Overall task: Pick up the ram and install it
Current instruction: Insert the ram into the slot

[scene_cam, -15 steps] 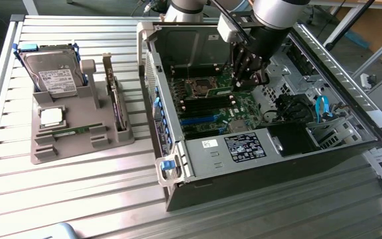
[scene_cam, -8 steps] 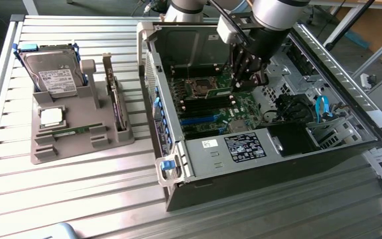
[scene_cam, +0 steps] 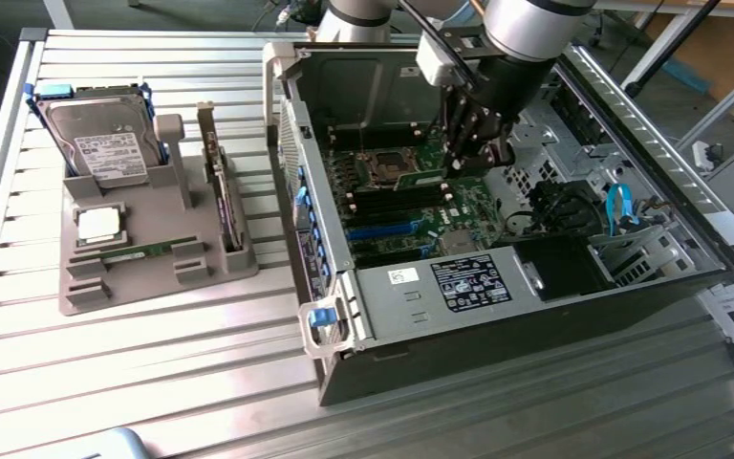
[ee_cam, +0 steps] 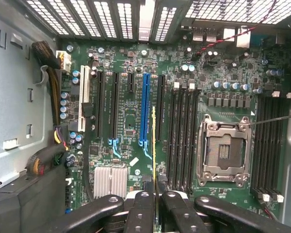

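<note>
Black claw point(ee_cam: 156, 208) pinches the thin green ram stick point(ee_cam: 153, 145) edge-on over the green motherboard point(ee_cam: 136, 111), inside the open metal case point(scene_cam: 495, 335) at the exterior view's right; any offset from the long black memory slots point(ee_cam: 182, 131) risks jamming it.

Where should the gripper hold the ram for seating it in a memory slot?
By its upper long edge, pinching the two flat faces and coming from above the open case. The ram is a thin board seen edge-on, so only its faces offer grip, and its lower edge must stay free to meet the black memory slots. The gripper holds it that way now.
</note>
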`<state>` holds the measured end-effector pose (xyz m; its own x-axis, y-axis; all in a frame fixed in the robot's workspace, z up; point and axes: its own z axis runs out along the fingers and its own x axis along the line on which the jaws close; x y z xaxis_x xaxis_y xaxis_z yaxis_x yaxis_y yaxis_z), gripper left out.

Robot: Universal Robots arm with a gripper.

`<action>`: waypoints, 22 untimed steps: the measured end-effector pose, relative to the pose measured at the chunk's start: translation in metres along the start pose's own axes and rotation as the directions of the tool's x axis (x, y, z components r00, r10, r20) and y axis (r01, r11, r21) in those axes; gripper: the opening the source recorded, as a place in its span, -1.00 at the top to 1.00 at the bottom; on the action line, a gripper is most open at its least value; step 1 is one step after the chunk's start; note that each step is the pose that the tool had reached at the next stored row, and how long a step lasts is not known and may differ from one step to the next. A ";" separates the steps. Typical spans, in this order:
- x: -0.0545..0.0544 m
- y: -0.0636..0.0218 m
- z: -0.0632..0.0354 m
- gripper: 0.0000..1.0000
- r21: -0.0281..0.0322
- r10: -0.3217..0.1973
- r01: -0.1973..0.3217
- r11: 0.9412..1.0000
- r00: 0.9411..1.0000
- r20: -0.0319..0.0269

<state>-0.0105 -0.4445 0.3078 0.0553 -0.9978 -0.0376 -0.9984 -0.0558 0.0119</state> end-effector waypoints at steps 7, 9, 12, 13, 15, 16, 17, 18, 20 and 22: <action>0.000 0.0000 0.0021 0.74 0.000 0.000 0.000 1.000 1.000 0.000; 0.000 0.0000 0.0027 0.74 0.000 0.000 0.000 1.000 1.000 0.000; 0.000 0.0000 0.0038 0.74 0.000 0.000 0.000 1.000 1.000 0.000; 0.000 -0.0001 0.0040 0.74 0.000 0.000 0.000 1.000 1.000 0.000; 0.000 -0.0001 0.0047 0.74 0.000 0.000 0.000 1.000 1.000 0.000; 0.000 -0.0001 0.0049 0.74 0.000 0.000 0.000 1.000 1.000 0.000; 0.000 -0.0001 0.0051 0.74 0.000 0.000 0.000 1.000 1.000 0.000; 0.000 -0.0001 0.0054 0.74 0.000 0.000 0.000 1.000 1.000 0.000; 0.000 -0.0001 0.0063 0.74 0.000 0.000 0.000 1.000 1.000 0.000; 0.000 -0.0001 0.0072 0.74 0.000 0.000 0.000 1.000 1.000 0.000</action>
<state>-0.0105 -0.4445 0.3007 0.0553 -0.9978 -0.0377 -0.9984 -0.0558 0.0118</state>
